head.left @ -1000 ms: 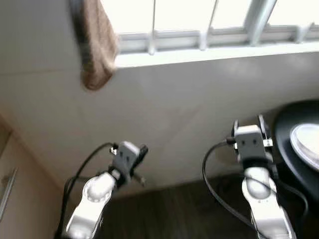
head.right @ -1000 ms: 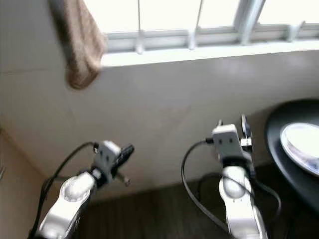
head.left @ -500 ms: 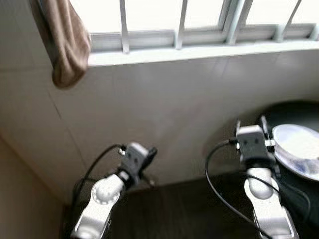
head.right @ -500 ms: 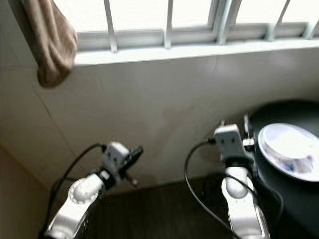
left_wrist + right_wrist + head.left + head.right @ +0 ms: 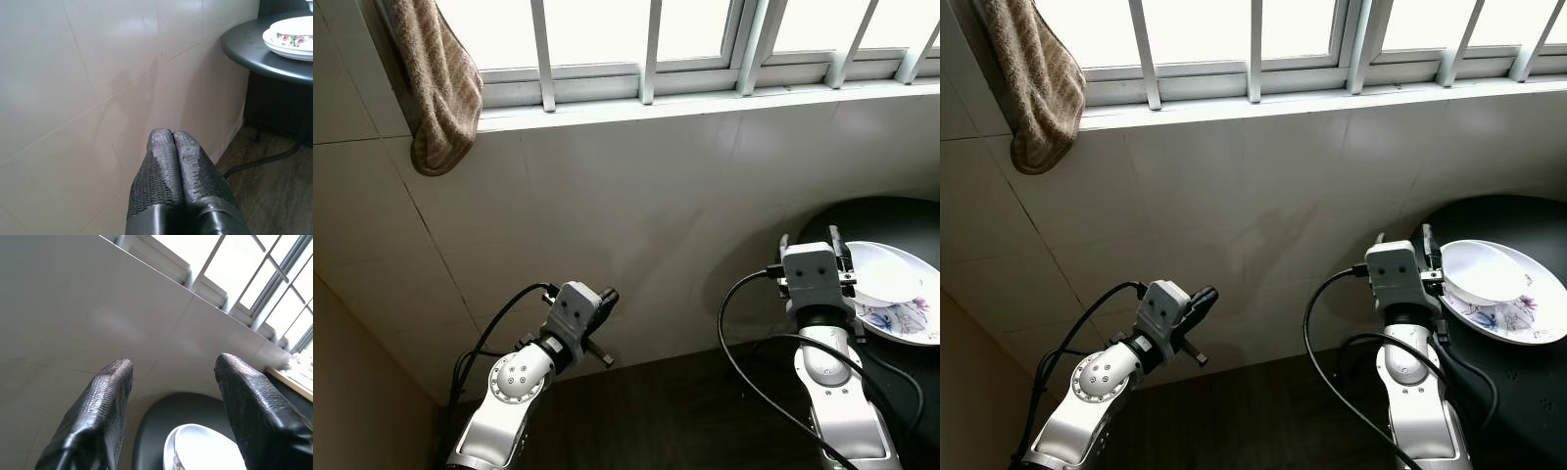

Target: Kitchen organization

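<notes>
A white bowl (image 5: 884,277) rests on a flowered plate (image 5: 909,318) on a round black table (image 5: 862,220) at the right. My right gripper (image 5: 171,369) is open with nothing between its fingers; it is raised just left of the plate and points at the tiled wall. My left gripper (image 5: 172,139) is shut and empty, held low at the left and aimed at the wall. In the left wrist view the bowl and plate (image 5: 292,36) sit on the table (image 5: 254,51) off to the side.
A white tiled wall (image 5: 626,206) stands close ahead under a barred window (image 5: 646,44). A brown towel (image 5: 438,83) hangs from the sill at the upper left. Dark wood floor (image 5: 675,421) lies below, with black cables running from both arms.
The camera has swung right, sharpening the picture and bringing the bowl and plate into full view. Both arms hold much the same pose.
</notes>
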You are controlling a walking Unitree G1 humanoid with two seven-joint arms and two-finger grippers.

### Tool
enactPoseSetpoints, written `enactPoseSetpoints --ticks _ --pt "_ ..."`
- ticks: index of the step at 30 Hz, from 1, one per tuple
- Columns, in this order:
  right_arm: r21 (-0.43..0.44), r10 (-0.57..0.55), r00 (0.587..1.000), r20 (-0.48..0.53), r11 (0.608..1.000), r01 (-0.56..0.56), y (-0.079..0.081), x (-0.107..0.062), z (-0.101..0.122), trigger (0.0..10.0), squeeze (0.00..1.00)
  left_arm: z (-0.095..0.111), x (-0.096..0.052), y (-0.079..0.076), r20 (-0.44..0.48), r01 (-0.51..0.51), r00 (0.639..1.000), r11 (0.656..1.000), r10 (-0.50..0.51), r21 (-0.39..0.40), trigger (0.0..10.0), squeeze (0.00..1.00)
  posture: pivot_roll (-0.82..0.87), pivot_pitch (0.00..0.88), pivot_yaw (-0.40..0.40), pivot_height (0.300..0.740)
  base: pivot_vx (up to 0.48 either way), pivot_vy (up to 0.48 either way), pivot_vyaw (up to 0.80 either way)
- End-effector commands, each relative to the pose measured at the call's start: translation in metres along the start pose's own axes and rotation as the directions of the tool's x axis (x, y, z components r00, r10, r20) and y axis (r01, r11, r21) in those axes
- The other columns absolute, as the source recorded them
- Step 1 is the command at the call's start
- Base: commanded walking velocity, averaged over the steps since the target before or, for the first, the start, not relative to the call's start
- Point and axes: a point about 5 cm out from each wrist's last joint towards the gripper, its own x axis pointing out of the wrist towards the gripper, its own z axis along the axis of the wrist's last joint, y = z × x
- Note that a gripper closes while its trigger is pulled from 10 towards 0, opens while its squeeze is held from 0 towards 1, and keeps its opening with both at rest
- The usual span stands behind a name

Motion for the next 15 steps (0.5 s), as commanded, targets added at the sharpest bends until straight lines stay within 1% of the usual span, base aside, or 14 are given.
enactPoseSetpoints --ticks 1,7,11,15 --pt "0.017 -0.009 1.000 -0.016 1.000 0.009 -0.0020 0.0019 -0.0010 10.0 0.00 0.0009 0.0011 -0.0016 0.001 0.011 1.000 1.000 -0.011 0.001 10.0 0.00 0.09 0.000 -0.049 0.740 0.000 -0.330 0.00" --pt "0.023 0.000 1.000 -0.019 1.000 0.000 0.0009 0.0017 -0.0004 10.0 0.00 -0.0010 0.0010 -0.0026 -0.003 0.011 1.000 1.000 -0.011 0.005 10.0 0.00 0.09 0.000 -0.053 0.740 0.000 -0.309 0.00" --pt "0.032 -0.002 1.000 -0.024 0.999 0.003 -0.0008 0.0020 -0.0012 10.0 0.00 -0.0017 0.0000 -0.0035 0.002 0.009 1.000 1.000 -0.009 0.005 10.0 0.00 0.09 0.000 -0.053 0.740 0.000 -0.293 0.00" --pt "0.118 -0.048 0.995 -0.093 0.991 0.059 -0.0086 0.0061 -0.0087 10.0 0.00 -0.0003 0.0001 -0.0038 0.017 0.004 1.000 1.000 -0.004 -0.004 10.0 0.00 0.09 0.000 -0.051 0.740 0.000 0.000 0.00"
